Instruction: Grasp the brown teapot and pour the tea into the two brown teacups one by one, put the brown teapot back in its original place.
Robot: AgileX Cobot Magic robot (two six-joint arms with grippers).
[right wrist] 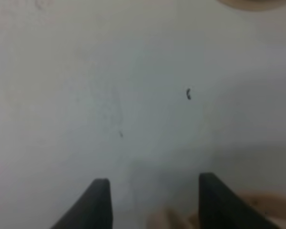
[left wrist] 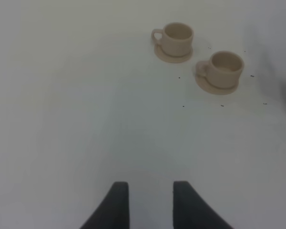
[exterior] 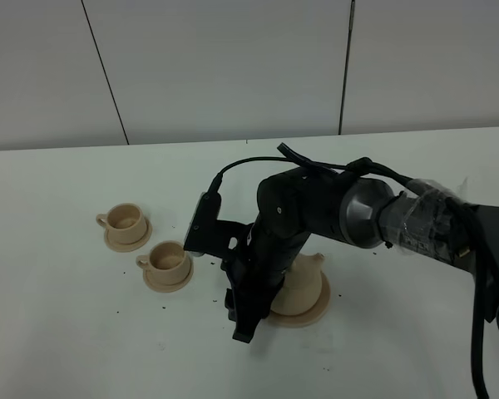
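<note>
The brown teapot [exterior: 304, 287] sits on its wide saucer [exterior: 314, 316], the original place, right of centre; its lid and handle are hidden behind my right arm. The two brown teacups stand on their small saucers to the left: one further back [exterior: 125, 221] [left wrist: 178, 38], one nearer the teapot [exterior: 166, 260] [left wrist: 225, 68]. My right gripper [exterior: 243, 331] [right wrist: 154, 180] points down at the table just left of the teapot, open and empty. My left gripper [left wrist: 150, 183] is open and empty over bare table, well short of the cups, and is out of the exterior view.
Small dark specks [exterior: 201, 293] [right wrist: 188, 94] lie scattered on the white table [exterior: 83, 332] around the cups. A blurred beige rim [right wrist: 250, 4] shows at the edge of the right wrist view. A grey wall stands behind the table.
</note>
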